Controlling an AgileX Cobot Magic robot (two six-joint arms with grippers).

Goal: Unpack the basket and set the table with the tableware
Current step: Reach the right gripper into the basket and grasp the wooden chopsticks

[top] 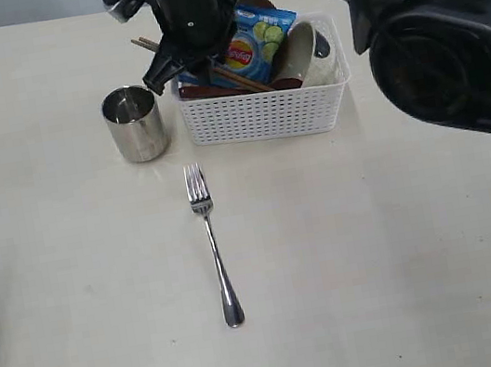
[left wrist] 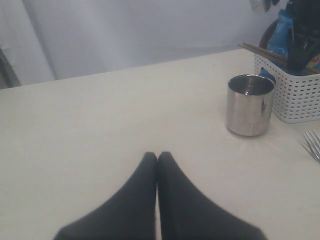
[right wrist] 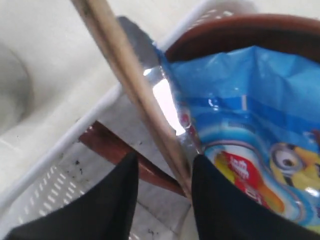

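Over the left end of the basket [top: 262,115], the right gripper [right wrist: 162,165] points steeply down, jaws parted with the chopsticks [right wrist: 135,95] between them, close against one jaw. Meanwhile the left gripper [left wrist: 157,156] is held well above the counter [top: 379,246], jaws pressed together, empty.

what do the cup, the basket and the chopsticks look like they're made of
Cup: polished steel, by its mirror-bright wall with reflections.
Basket: probably plastic, matte white, with evenly moulded lattice holes.
Chopsticks: seemingly wood, pale brown and dull, though the close view is blurred.
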